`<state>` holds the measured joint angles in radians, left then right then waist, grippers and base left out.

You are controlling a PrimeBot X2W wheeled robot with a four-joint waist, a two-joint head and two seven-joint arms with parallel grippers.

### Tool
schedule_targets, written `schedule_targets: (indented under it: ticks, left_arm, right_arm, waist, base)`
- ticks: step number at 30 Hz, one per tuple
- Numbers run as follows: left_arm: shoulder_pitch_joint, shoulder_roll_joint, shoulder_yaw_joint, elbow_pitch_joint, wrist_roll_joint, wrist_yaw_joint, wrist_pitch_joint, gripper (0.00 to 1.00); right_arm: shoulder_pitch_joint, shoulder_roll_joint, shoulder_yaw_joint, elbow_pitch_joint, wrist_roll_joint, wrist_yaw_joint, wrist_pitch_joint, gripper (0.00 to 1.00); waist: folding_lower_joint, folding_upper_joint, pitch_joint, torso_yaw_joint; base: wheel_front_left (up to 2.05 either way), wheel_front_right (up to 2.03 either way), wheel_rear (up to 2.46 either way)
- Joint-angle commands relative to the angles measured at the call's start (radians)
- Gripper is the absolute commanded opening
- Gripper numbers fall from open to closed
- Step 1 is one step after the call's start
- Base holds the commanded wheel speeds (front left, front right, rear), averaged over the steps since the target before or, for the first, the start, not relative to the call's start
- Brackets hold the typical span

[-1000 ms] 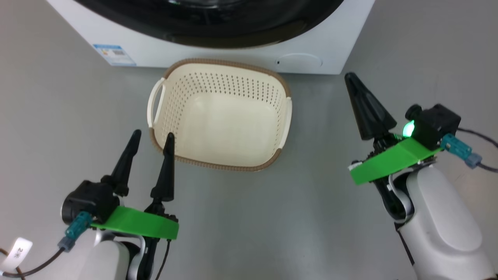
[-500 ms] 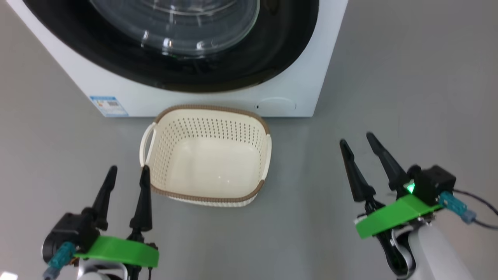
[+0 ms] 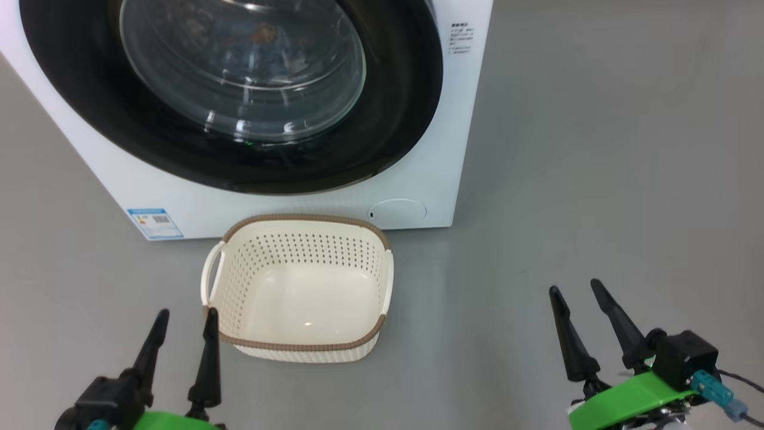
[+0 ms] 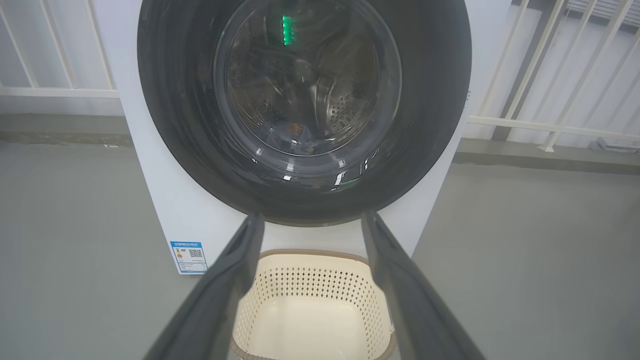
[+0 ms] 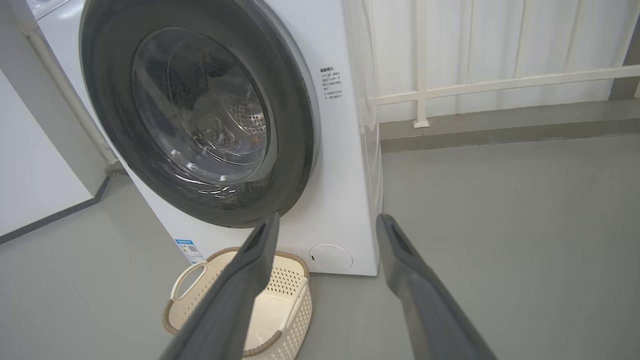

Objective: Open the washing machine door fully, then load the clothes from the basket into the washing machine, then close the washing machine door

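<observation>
The washing machine [image 3: 418,149] stands ahead, its black-rimmed glass door [image 3: 242,65] lying flat against the front. Light-blue clothes [image 4: 295,134] with orange-brown print show dimly through the glass, inside the drum. The cream basket [image 3: 298,242] sits on the floor just before the machine with nothing in it. My left gripper [image 3: 186,315] hangs open at the basket's near-left corner, holding nothing. My right gripper [image 3: 575,286] is open too, well to the right of the basket over bare floor. Each wrist view looks between its own spread fingers [image 4: 235,265] [image 5: 250,265] at door and basket.
Grey floor [image 3: 597,149] stretches wide to the right of the machine. A white railing [image 5: 500,82] and a low kerb run behind it. A white wall or cabinet [image 5: 30,165] stands to the machine's left. A blue label [image 3: 154,222] and a round service cap [image 3: 397,212] mark the machine's lower front.
The head view has shifted, so more of the door shows and the basket looks smaller. The right gripper has opened, showing both fingers apart.
</observation>
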<state>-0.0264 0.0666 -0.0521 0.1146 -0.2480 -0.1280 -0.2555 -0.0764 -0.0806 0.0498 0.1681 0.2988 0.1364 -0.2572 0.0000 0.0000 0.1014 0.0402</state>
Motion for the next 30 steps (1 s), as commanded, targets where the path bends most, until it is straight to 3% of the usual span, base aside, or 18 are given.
schedule_targets:
  ticks: [1, 30]
  left_arm:
    - [0.005, 0.017, 0.050, -0.029, 0.017, -0.003, -0.006, 1.00]
    - [0.093, -0.002, 0.089, -0.041, 0.044, -0.003, -0.006, 1.00]
  right_arm:
    - [0.012, -0.007, 0.027, -0.037, -0.037, -0.006, -0.005, 1.00]
    - [0.100, 0.022, -0.035, -0.074, -0.101, -0.006, -0.005, 1.00]
  waist:
    - [0.0000, 0.0000, -0.023, -0.018]
    - [0.0000, 0.0000, -0.085, -0.020]
  base:
    - [0.00, 0.00, 0.00]
    - [0.00, 0.00, 0.00]
